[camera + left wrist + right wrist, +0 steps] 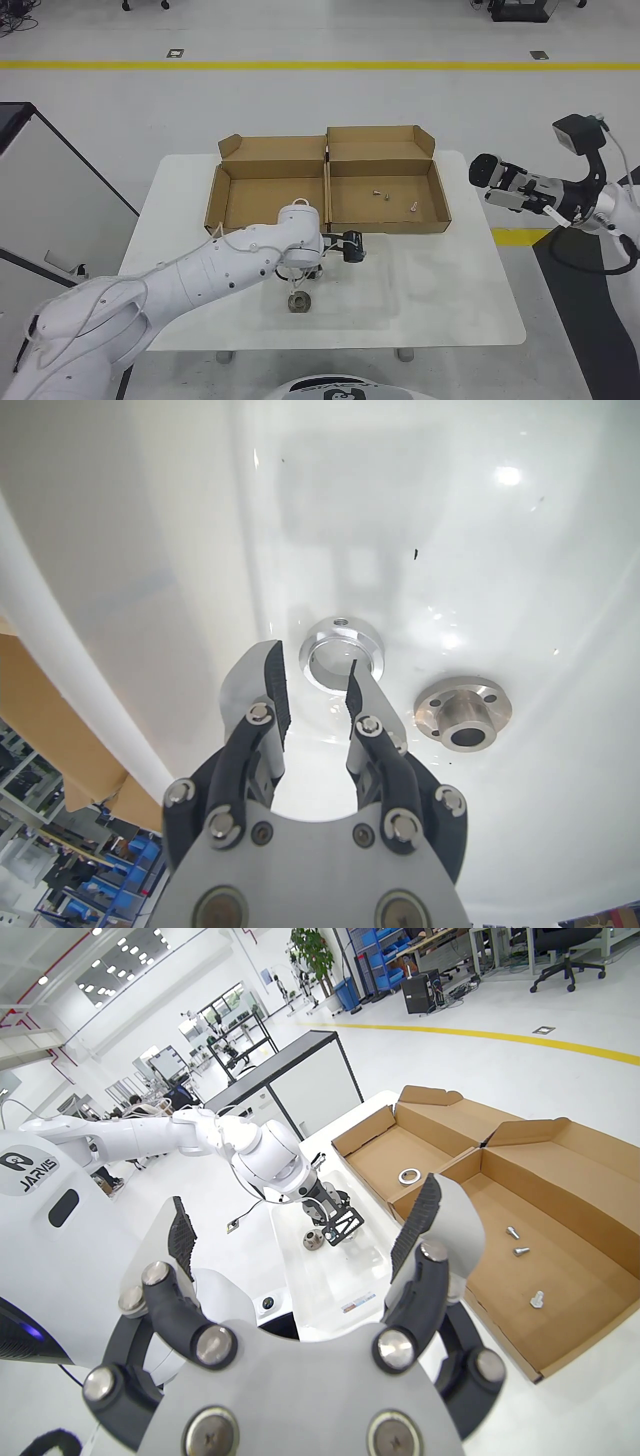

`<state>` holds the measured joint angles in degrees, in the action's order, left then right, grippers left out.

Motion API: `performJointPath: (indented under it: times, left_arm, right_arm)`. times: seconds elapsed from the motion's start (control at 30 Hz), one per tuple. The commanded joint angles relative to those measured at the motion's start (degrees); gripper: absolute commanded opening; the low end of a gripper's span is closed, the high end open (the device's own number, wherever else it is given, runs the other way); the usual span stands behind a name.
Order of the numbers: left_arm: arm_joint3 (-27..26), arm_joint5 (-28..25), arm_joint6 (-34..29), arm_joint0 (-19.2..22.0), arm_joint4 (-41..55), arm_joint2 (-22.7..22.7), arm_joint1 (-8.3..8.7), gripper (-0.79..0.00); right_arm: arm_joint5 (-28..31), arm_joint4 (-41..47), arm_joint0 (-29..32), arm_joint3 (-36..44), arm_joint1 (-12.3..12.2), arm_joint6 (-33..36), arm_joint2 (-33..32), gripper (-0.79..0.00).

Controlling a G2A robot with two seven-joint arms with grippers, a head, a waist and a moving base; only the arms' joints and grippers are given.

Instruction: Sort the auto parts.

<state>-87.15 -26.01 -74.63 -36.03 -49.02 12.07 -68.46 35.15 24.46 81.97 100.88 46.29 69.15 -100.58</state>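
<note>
Left gripper is down on the surface just in front of the cardboard box with a ring lying in it. Its fingers are spread open around a silver collar, one tip looks to sit inside the bore, and a flanged hub sits just beside the collar. Right gripper hangs in the air well off to the side of that box, fingers wide open with nothing in them, out past the neighbouring box that has three bolts in it
</note>
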Motion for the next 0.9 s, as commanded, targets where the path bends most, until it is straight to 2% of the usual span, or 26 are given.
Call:
performJointPath:
  times: [0.0,0.2,0.37,0.47,0.63,0.7,0.8,0.87]
  left_arm:
    - [0.3,-0.3,-0.1,-0.1,-0.1,-0.1,-0.28,-0.48]
    - [1.3,-1.6,0.6,-0.5,1.0,0.2,-1.13,-0.416]
    - [2.0,-3.2,1.1,-0.8,2.0,0.6,-1.56,-0.397]
    - [2.5,-5.1,2.2,-1.0,4.0,1.2,-1.67,-0.339]
    - [3.5,-6.8,3.2,-0.6,7.2,1.0,-1.64,-0.299]
    - [3.6,-6.7,3.0,-0.4,7.8,0.9,-1.61,-0.314]
    - [3.9,-5.9,2.4,-0.2,7.9,1.2,-1.58,-0.394]
    - [3.8,-5.5,2.2,-0.3,7.9,1.3,-1.61,-0.419]
  right_arm:
    - [0.0,0.0,0.0,0.0,0.0,0.0,0.0,0.0]
    - [0.0,0.0,0.0,0.0,0.0,0.0,0.0,0.0]
    - [0.0,0.0,0.0,0.0,0.0,0.0,0.0,0.0]
    - [0.0,0.0,0.0,0.0,0.0,0.0,0.0,0.0]
    - [0.0,0.0,0.0,0.0,0.0,0.0,0.0,0.0]
    - [0.0,0.0,0.0,0.0,0.0,0.0,0.0,0.0]
    - [0.0,0.0,0.0,0.0,0.0,0.0,0.0,0.0]
    - [0.0,0.0,0.0,0.0,0.0,0.0,0.0,0.0]
